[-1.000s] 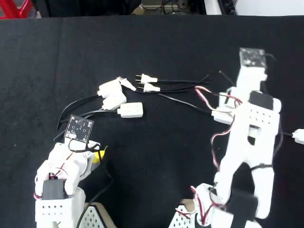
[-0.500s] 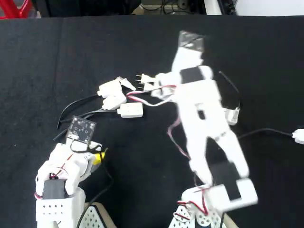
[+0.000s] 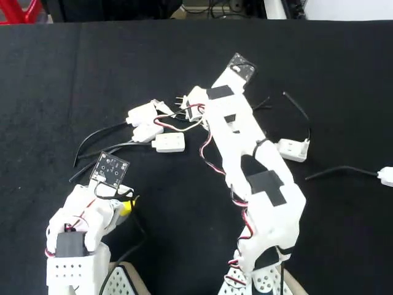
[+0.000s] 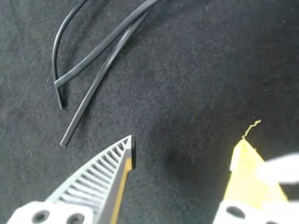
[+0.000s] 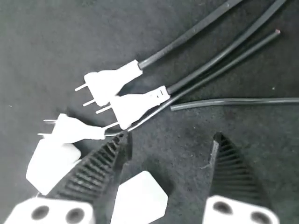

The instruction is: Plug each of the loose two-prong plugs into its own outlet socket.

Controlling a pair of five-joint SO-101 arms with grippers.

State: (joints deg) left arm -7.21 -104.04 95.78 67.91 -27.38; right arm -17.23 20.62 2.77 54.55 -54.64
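Right wrist view: right end effector (image 5: 171, 136) spread wide, empty, just beside three loose plugs (image 5: 133, 106) on worktop (image 5: 56, 37); outlet sockets (image 5: 49, 163) near. Left end effector (image 4: 187, 141) agape, empty, by cord ends (image 4: 83, 112).

Right wrist view: a white block (image 5: 138, 204) is cut off by the picture's edge and sits half behind the right gripper (image 5: 171, 137). A second white piece (image 5: 49, 163) is tucked partly behind one finger (image 5: 93, 175). Most cords (image 5: 224, 60) run out of frame.

High view: my right arm (image 3: 245, 153) covers the plugs (image 3: 182, 101) near the table's middle, with just prongs poking out. The picture cuts a white piece (image 3: 387, 176) at the table's right edge; plug or socket, can't tell.

Left wrist view: a white blur (image 4: 280, 168) overlaps the left gripper (image 4: 187, 140) at its yellow finger (image 4: 247, 177). Can't identify it.
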